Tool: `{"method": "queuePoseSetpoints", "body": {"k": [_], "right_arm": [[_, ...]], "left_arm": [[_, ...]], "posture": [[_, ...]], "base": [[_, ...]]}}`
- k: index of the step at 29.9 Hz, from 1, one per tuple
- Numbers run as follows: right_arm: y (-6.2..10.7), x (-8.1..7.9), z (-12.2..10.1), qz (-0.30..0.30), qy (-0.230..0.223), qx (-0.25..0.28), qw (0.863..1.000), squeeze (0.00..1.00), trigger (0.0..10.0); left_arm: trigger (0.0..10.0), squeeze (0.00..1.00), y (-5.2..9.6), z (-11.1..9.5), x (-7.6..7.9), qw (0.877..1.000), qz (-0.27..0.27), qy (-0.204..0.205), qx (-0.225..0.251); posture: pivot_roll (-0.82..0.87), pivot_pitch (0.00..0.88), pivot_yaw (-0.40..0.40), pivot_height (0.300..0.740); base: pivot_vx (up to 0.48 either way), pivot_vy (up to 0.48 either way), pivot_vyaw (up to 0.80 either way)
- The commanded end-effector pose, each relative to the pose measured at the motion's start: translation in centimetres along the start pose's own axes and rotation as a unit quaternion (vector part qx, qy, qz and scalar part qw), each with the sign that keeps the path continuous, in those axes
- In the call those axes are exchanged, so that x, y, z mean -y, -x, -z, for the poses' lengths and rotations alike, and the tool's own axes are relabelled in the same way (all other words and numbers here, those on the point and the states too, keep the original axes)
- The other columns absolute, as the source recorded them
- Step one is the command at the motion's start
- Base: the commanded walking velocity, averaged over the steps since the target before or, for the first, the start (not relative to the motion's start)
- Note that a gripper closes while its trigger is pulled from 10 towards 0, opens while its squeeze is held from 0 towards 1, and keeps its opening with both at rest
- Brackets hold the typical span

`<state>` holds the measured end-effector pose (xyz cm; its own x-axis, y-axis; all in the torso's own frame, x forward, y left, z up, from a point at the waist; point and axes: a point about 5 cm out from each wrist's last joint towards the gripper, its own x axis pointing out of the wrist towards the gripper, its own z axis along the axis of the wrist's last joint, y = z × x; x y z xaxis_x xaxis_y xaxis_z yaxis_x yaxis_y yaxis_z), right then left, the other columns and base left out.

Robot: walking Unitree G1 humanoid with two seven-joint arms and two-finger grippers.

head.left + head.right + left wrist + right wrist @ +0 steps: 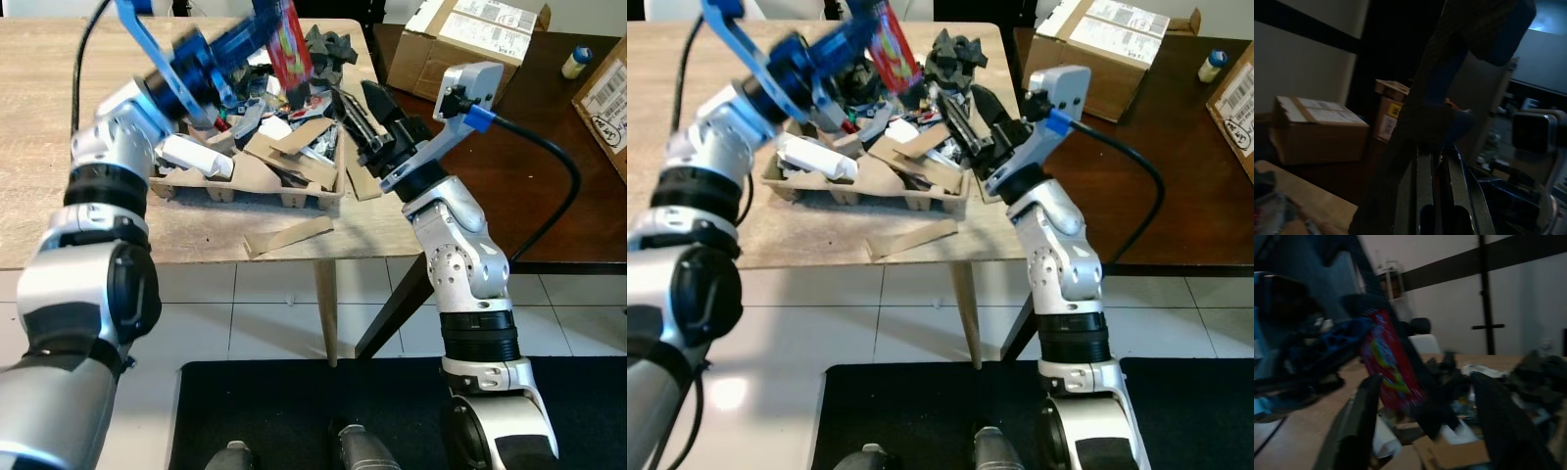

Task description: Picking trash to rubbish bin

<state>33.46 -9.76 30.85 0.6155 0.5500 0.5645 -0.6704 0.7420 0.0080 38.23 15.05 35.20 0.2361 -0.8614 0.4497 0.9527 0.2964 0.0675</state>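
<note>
We held a red wrapper (290,44) in our left end effector (263,34), lifted above the trash pile (284,147) on the worktop (39,117) for binning | right end effector (355,122) spread wide beside the pile, empty

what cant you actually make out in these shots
- Left gripper and the red packet it lifts: motion-blurred in both eye views, so print and grip are unreadable.
- Left wrist view: too dark; the packet's surface is lost.
- Cardboard tray: piled scraps hide its contents.
- Right gripper: blurred fingers, spread apart.
</note>
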Motion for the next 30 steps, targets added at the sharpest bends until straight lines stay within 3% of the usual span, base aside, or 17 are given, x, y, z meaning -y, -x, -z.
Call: {"method": "queuePoseSetpoints", "body": {"k": [1,3,5,6,7,8,22,30], "right_arm": [[-0.2,-0.8,0.0,-0.025,0.009,-0.004,1.000,1.00,10.0],[-0.3,-1.2,0.4,-0.037,0.041,-0.019,0.998,1.00,10.0],[-0.3,-1.2,1.2,-0.053,0.129,-0.053,0.989,1.00,10.0],[-0.2,-1.2,1.5,-0.059,0.156,-0.064,0.984,0.80,10.0],[-0.2,-1.2,1.6,-0.060,0.163,-0.067,0.982,0.45,10.0],[-0.2,-1.1,1.6,-0.057,0.158,-0.066,0.984,0.00,10.0],[-0.2,-0.5,0.7,-0.039,0.148,-0.048,0.987,0.00,10.0],[-0.3,-1.0,0.4,-0.063,0.134,-0.036,0.988,0.00,10.0]], "left_arm": [[0.0,0.00,-0.2,0.1,0.5,0.999,0.030,0.000,-0.011],[0.0,0.00,-0.1,0.2,0.9,0.999,0.052,0.012,-0.012],[0.0,0.00,0.0,0.1,1.2,0.997,0.071,0.024,-0.014],[0.0,0.00,0.1,0.0,1.3,0.996,0.078,0.027,-0.015],[0.0,0.00,0.2,0.0,1.4,0.996,0.082,0.029,-0.016],[0.0,0.00,0.2,0.0,1.5,0.996,0.087,0.030,-0.019],[0.0,0.00,1.0,0.9,2.6,0.985,0.149,0.038,-0.081],[0.0,0.00,1.4,2.5,2.8,0.979,0.146,0.024,-0.136]], "posture": [[-0.03,0.207,-0.022,0.740],[-0.03,0.204,-0.024,0.740],[-0.03,0.202,-0.025,0.740],[-0.03,0.202,-0.025,0.740],[-0.03,0.199,-0.026,0.740],[-0.03,0.199,-0.026,0.740],[-0.03,0.198,-0.026,0.740],[-0.03,0.199,-0.026,0.740]], "base": [[0.000,0.000,0.00],[0.000,0.000,0.00],[0.000,0.000,0.00],[0.000,0.000,0.00],[0.000,0.000,0.00],[0.000,0.000,0.00],[0.000,0.000,0.00],[0.000,0.000,0.00]]}}
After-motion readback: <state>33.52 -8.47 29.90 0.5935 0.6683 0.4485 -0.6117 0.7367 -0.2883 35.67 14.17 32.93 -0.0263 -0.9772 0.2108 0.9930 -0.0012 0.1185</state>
